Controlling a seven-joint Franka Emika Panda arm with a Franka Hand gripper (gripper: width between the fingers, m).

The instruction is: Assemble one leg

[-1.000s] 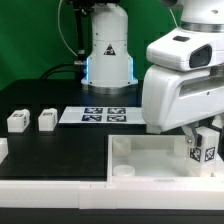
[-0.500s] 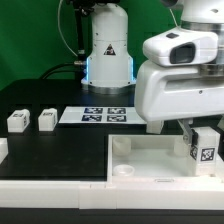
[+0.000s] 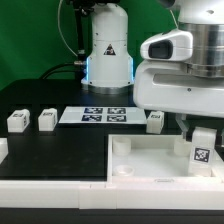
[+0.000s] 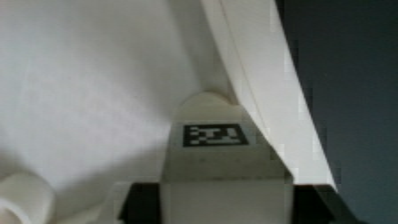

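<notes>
Mid-insertion, by the look of it: gripper (image 3: 203, 128) closed on the leg (image 3: 202, 150), holding it upright over the tabletop (image 3: 135, 158) near its corner at the exterior view's right, tagged face (image 4: 215, 135) just beside the rim wall. Next, probably, letting go of the leg at the corner socket. Elsewhere, three spare legs (image 3: 17, 121) and the marker board (image 3: 95, 116) on the table.

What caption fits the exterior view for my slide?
Gripper holds a tagged leg over the tray's corner at the exterior view's right; three more legs wait behind.
</notes>
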